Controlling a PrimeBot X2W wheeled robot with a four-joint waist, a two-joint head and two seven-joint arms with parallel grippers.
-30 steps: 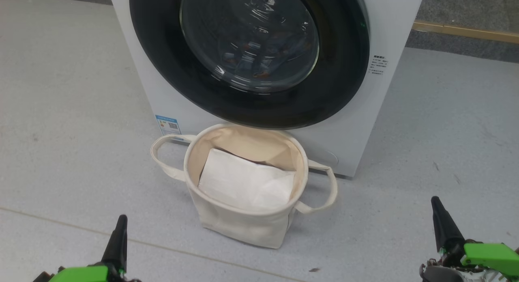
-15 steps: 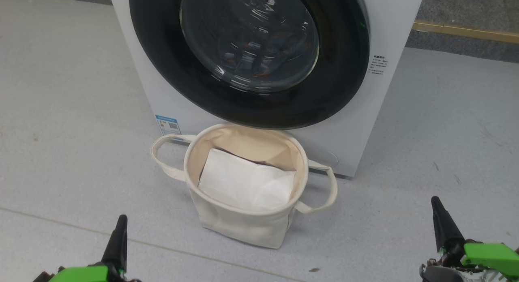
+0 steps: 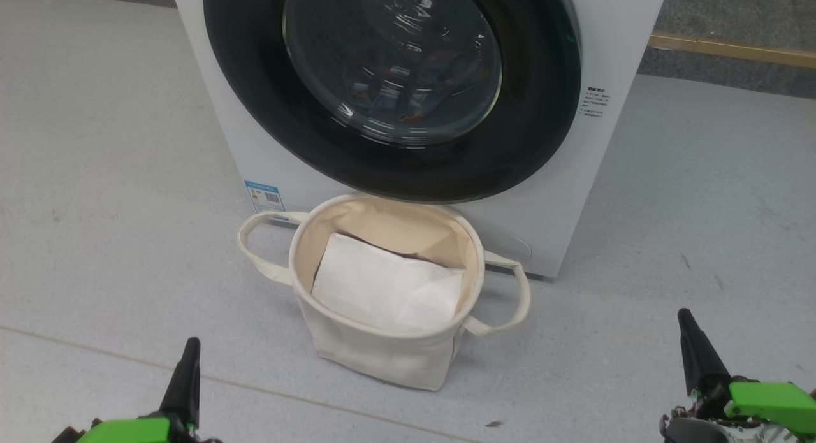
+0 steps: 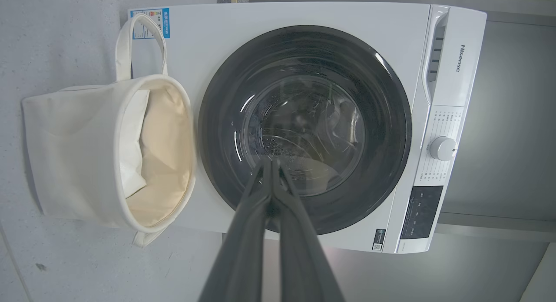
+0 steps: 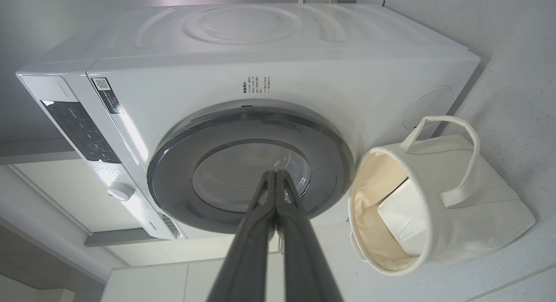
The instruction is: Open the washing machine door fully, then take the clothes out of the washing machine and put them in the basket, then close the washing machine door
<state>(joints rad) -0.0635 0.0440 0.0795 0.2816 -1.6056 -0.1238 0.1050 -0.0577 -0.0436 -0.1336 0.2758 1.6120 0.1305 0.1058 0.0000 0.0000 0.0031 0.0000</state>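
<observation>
The white washing machine (image 3: 596, 175) stands ahead, and the washing machine door (image 3: 268, 118), with its black rim and bulging glass, lies shut against the front. Behind the glass, dim blue and orange shapes of the clothes (image 3: 408, 108) show. The cream basket (image 3: 382, 360) stands on the floor just before the door, holding a plain white sheet (image 3: 389, 290). My left gripper (image 3: 190, 346) is shut and empty at the lower left, well short of the basket. My right gripper (image 3: 685, 317) is shut and empty at the lower right. In the wrist views, the left gripper (image 4: 271, 163) and right gripper (image 5: 276, 175) point at the door.
Grey floor surrounds the machine and basket. A wooden strip (image 3: 733, 48) runs along the floor at the back right. The machine's control panel carries a round knob (image 4: 442, 147). The basket's two loop handles (image 3: 255, 239) stick out sideways.
</observation>
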